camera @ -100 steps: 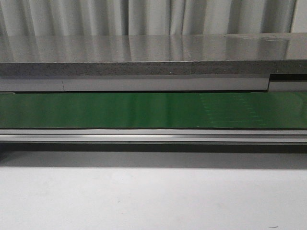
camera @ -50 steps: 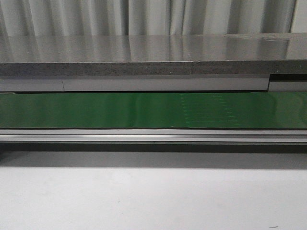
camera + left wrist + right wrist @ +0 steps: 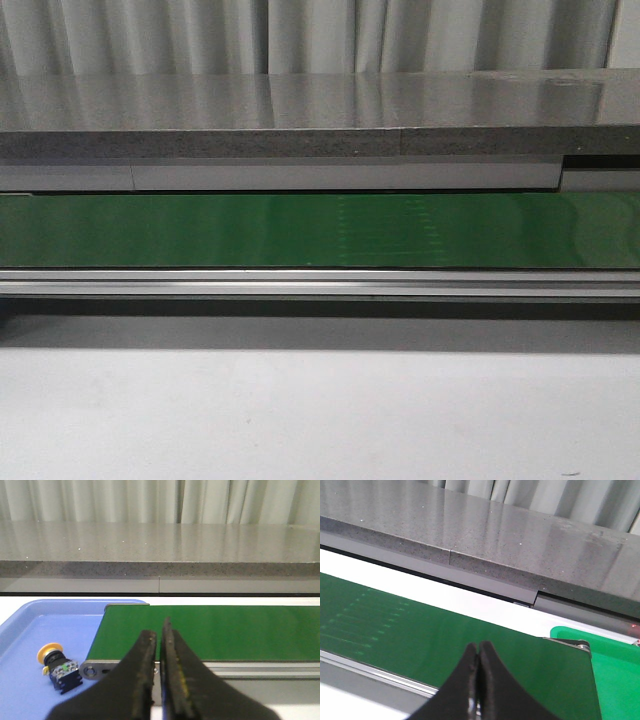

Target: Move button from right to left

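On the blue tray (image 3: 30, 630) beside the green conveyor belt's (image 3: 225, 630) end lies the button (image 3: 57, 665), on its side, untouched. Left tool (image 3: 159, 645) hangs nearly closed, empty; right tool (image 3: 478, 662) is pressed closed over the belt.

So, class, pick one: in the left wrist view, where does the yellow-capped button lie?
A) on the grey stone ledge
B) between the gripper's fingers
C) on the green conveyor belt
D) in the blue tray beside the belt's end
D: the button lies on its side in the blue tray, off the end of the green belt, untouched by the left gripper.
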You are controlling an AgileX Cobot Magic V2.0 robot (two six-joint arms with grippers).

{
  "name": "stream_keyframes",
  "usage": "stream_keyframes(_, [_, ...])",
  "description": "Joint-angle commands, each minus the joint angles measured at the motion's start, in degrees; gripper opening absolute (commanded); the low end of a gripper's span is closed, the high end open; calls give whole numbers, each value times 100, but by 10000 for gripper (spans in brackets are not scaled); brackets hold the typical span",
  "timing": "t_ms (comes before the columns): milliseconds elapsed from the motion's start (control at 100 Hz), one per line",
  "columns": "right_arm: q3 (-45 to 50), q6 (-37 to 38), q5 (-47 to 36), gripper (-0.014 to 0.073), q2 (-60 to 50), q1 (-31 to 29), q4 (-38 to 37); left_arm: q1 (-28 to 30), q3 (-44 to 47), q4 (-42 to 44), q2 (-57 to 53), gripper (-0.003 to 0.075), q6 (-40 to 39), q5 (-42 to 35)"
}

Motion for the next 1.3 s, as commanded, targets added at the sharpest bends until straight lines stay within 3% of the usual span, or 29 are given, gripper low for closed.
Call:
stream_keyframes(0, [-152,-36,-377,-68,26,15,55,49,9,40,-196,5,-67,-629])
stream_keyframes(180, [-152,-36,-377,-68,26,15,55,49,271,40,-223,5,-67,-926])
stream_keyframes(1290, [-152,-36,-377,-68,26,15,55,49,271,-133,-223,5,-67,-908])
